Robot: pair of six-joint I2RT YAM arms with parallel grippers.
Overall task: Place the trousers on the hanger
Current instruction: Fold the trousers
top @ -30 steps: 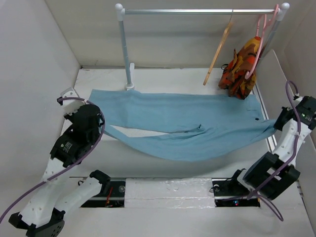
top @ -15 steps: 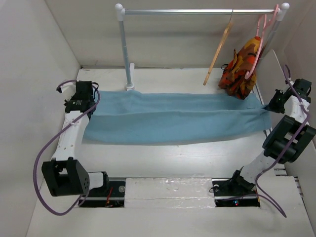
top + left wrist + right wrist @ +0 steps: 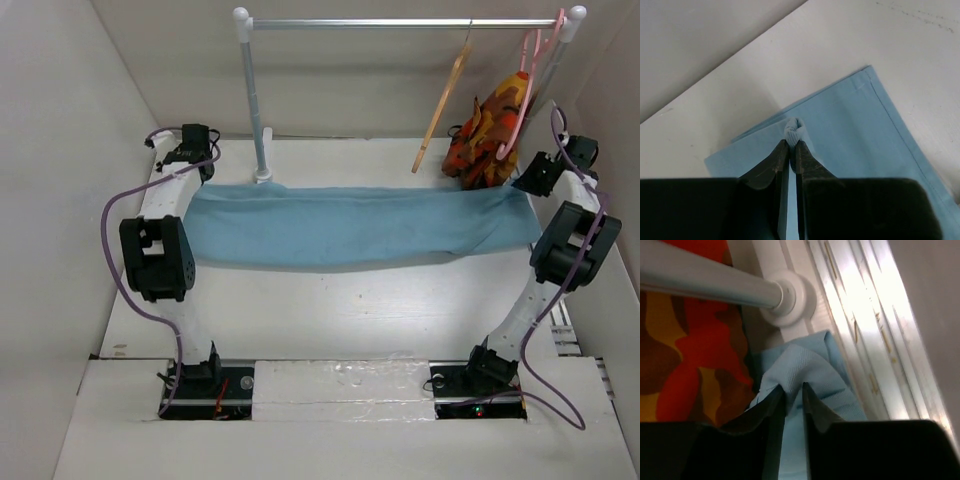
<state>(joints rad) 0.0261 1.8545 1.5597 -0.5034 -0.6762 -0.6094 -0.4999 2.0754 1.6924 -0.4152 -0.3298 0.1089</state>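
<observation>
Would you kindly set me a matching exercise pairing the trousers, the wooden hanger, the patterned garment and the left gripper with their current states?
Things:
1. trousers
2. wooden hanger
3. patterned garment
4. left gripper

States:
A. hangs bare on the rail
B. shut on a pinch of blue cloth
C. stretched long across the table
D. hangs on the pink hanger

Pairs: 1-C, 2-A, 3-D, 4-B

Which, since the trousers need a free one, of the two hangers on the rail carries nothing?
The tan wooden hanger, left of the pink hanger, which holds the orange patterned garment.
</observation>
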